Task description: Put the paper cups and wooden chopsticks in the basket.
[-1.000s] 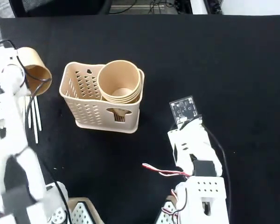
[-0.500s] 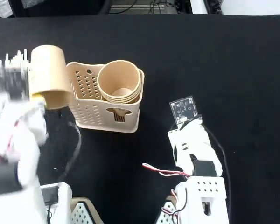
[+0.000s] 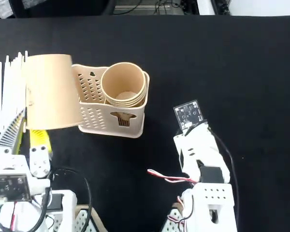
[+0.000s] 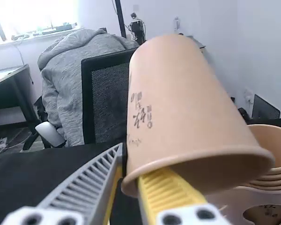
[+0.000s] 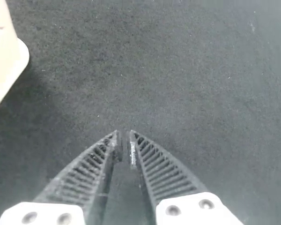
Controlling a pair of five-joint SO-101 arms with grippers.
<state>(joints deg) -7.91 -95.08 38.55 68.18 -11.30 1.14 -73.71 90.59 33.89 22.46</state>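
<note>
Paper cup (image 4: pixel 178 103) rim between fingers of left tool (image 4: pixel 131 164); right tool (image 5: pixel 123 137) tip-to-tip.

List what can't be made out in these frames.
- High view: the basket's left edge is covered by the held cup.
- High view: white strips beside that cup could be chopsticks or jaw ribs; cannot tell.
- Left wrist view: how far the yellow jaw reaches inside the cup is hidden by its wall.
- Right wrist view: basket cut off by the edge, one corner left.
- Stacked cups: count unclear, rims overlap.
</note>
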